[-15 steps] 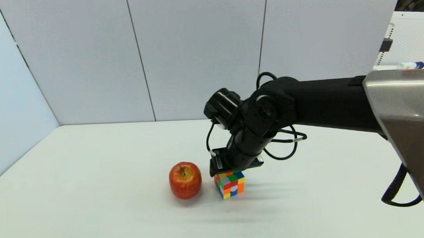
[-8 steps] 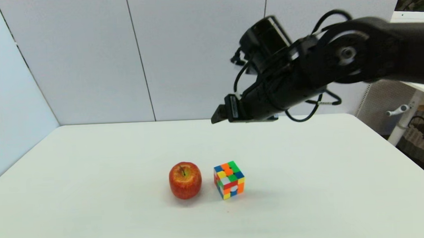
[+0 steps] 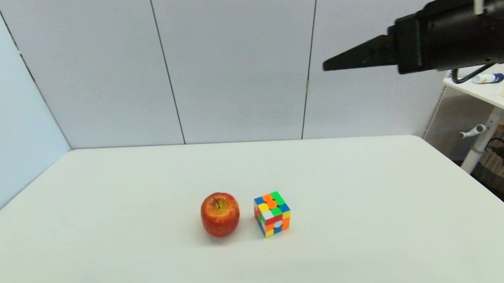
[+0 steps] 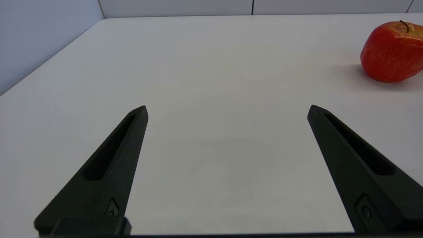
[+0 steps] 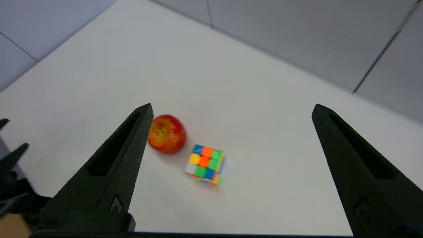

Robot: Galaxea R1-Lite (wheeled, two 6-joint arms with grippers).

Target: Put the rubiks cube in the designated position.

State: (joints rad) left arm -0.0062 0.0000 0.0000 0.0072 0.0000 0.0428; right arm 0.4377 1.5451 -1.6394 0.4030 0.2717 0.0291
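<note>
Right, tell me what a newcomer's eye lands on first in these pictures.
The rubiks cube, bright with scrambled colours, sits near the middle of the white table, close beside a red apple on its left but not touching it. The right gripper hangs high above the table's far right, open and empty. The left gripper, also open, hovers low over bare tabletop left of the apple.

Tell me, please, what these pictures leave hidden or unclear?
- Cube: underside and far faces hidden in every view; blurred in the right wrist view.
- Right gripper: the head view shows it side-on, with the arm cut off by the edge.
- Left gripper: outside the head view.
- Apple: cut by the left wrist view's edge.
</note>
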